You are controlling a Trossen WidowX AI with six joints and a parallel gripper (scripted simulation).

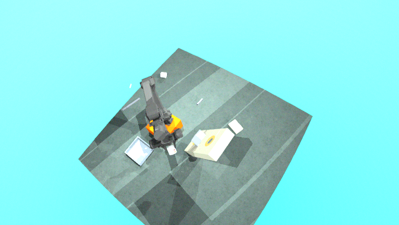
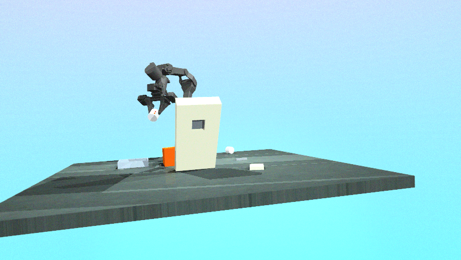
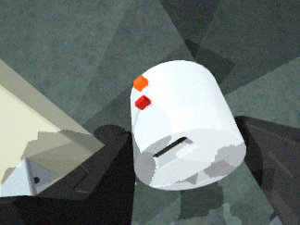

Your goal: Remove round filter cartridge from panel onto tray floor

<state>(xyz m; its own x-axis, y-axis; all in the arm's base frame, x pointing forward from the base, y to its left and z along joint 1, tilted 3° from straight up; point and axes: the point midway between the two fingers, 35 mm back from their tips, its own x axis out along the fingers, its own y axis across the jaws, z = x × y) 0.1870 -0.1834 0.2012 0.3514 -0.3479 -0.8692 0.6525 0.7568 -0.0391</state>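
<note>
My gripper [image 1: 171, 148] [image 2: 155, 112] [image 3: 183, 133] is shut on the white round cartridge [image 1: 172, 150] [image 2: 153, 115] [image 3: 185, 101], one finger on each side. The cartridge hangs tilted in the air, clear of the panel. Orange and red marks show on its side, and a dark slot shows on its end in the wrist view. The cream service panel [image 1: 202, 152] [image 2: 193, 148] [image 3: 18, 119] stands upright, with a dark opening [image 1: 209, 140] inside a yellow ring. The pale tray [image 1: 132, 158] [image 2: 132, 163] lies left of the gripper in the top view, with no cartridge in it.
An orange block [image 1: 175, 124] [image 2: 168, 156] stands under the arm. A pale box [image 1: 198, 138] [image 3: 20, 177] sits at the panel. A cream block [image 1: 235, 126] [image 2: 256, 167], a white cylinder [image 1: 163, 74] [image 2: 229, 149] and a small bar [image 1: 199, 101] [image 2: 241, 159] lie farther off.
</note>
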